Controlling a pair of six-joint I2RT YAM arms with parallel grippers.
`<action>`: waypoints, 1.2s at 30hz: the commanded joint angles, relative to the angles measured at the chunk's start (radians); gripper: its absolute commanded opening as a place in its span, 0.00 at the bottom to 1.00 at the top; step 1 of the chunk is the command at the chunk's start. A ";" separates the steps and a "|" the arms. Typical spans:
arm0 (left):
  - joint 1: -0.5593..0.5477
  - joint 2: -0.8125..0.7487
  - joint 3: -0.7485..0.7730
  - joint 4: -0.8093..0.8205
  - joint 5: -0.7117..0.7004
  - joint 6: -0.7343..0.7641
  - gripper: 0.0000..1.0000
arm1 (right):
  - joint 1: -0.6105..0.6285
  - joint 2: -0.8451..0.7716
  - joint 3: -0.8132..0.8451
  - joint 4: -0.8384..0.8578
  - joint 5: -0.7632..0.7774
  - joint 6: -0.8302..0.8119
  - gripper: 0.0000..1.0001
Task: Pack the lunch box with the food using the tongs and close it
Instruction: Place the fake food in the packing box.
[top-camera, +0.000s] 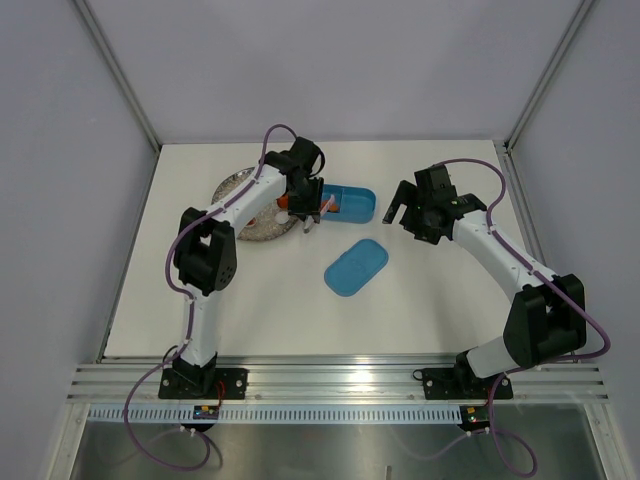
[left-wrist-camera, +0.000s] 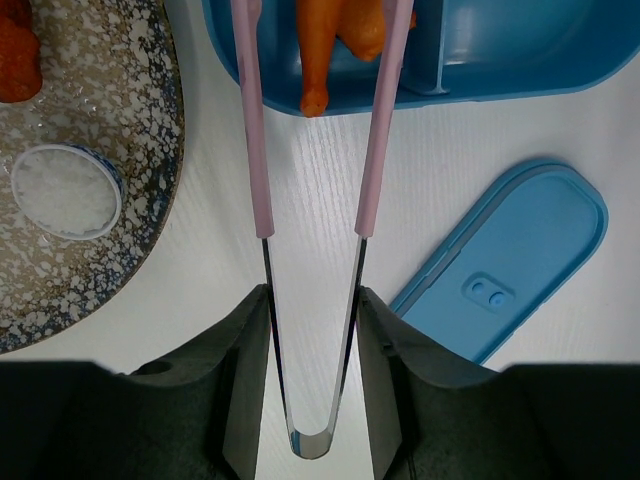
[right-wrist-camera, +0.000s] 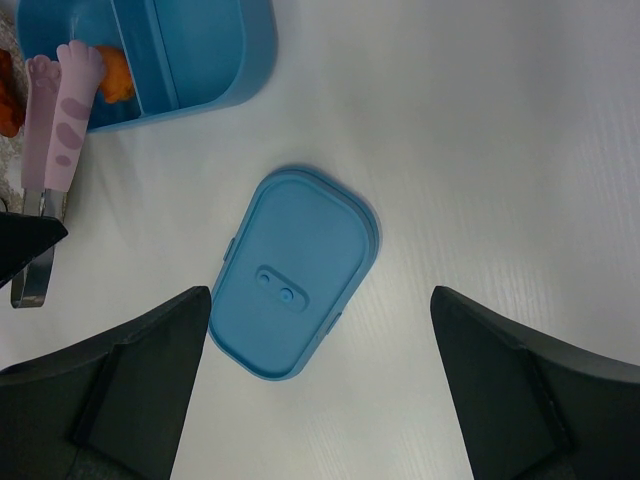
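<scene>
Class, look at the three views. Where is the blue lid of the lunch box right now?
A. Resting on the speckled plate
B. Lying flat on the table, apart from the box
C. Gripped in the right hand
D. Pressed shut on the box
B: the lid lies flat on the white table, apart from the open lunch box, and the right hand is open and grips nothing.

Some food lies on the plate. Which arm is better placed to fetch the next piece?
Left. The left pincer holds the tongs next to the plate; the right pincer, open and empty, hangs above the lid.
</scene>
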 joint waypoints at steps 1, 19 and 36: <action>-0.007 -0.051 0.001 0.019 0.013 0.004 0.40 | 0.003 -0.025 0.000 0.022 0.006 0.000 0.99; -0.013 -0.097 0.034 -0.035 -0.017 0.021 0.25 | 0.003 -0.020 -0.002 0.031 -0.008 0.009 0.99; -0.053 -0.117 0.028 -0.097 -0.058 0.058 0.00 | 0.003 -0.011 -0.015 0.045 -0.020 0.014 0.99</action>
